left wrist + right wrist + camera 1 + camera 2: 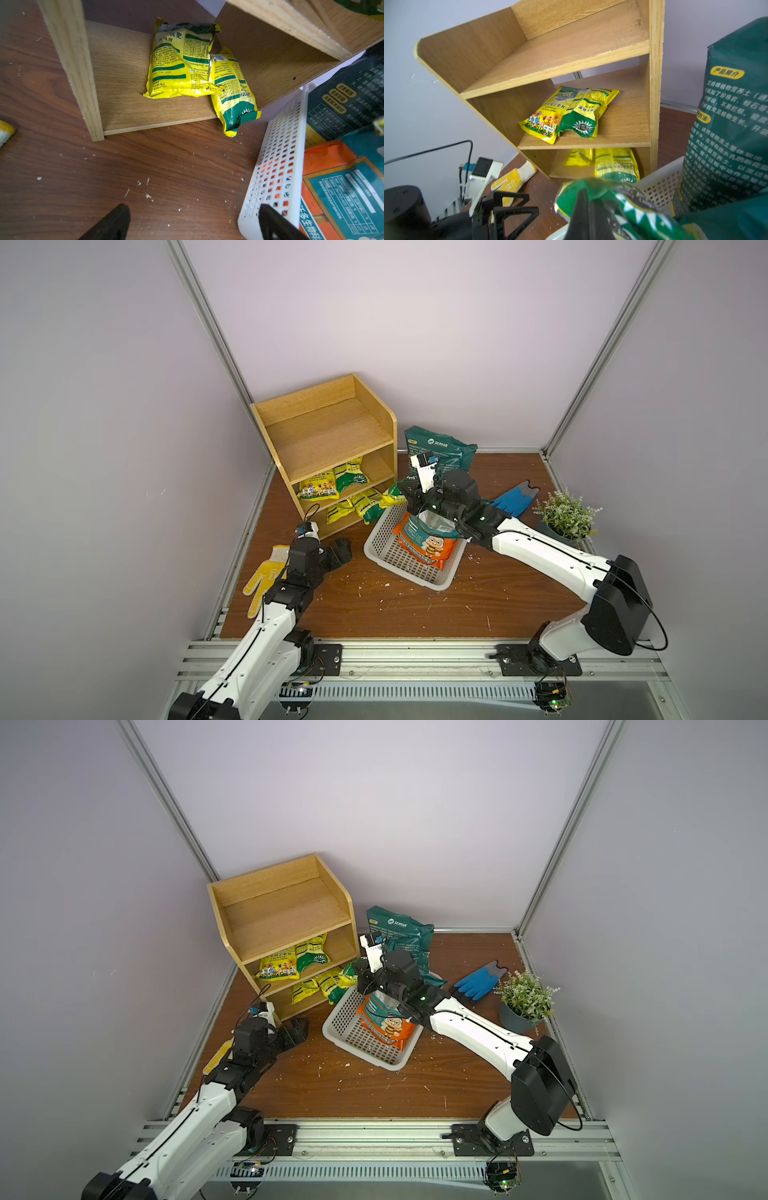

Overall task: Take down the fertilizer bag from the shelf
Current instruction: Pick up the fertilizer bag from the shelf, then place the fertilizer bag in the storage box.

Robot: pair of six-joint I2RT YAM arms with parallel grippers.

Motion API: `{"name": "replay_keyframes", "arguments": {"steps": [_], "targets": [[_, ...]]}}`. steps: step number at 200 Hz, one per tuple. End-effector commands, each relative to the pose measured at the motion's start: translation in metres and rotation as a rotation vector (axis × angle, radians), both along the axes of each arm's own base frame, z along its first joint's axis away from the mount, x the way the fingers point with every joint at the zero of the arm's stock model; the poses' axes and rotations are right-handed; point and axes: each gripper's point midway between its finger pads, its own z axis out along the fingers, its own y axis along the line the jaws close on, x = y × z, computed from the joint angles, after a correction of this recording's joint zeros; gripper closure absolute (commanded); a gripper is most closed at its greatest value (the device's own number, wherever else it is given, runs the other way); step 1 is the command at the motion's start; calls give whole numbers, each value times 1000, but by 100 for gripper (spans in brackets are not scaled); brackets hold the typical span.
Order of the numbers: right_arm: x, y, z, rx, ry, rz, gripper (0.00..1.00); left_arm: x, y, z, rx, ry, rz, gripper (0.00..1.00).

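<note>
Right end effector (583, 204) pinching yellow-green fertilizer bag (616, 199), off shelf (571, 52), over basket (660, 182) rim; likely for drop-in. Left end effector (341, 551) spread, empty.

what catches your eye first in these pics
The light-wood shelf in the back left corner, its top tier bare, with bright yellow fertilizer bags on the two lower tiers. Beside it, the right gripper is shut on one yellow-and-green bag at the edge of the white basket, where an orange bag with a cartoon bee stands.
</note>
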Motion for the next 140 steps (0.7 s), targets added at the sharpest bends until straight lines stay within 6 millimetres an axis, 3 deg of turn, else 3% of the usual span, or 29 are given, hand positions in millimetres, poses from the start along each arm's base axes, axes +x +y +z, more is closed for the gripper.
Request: {"name": "replay_keyframes", "arguments": {"steps": [1,53,113,140], "targets": [[-3,-1,14,-26,-87,50,100,7,0,15,-3,-29,-6,1],[19,6,-53,-214,40,143,100,5,0,17,-11,-29,-3,0],[49,-7,-133,-408,179,54,100,6,-1,17,-20,-28,0,0],[48,-5,-148,-461,260,82,99,7,-1,15,-18,-22,0,1]]}}
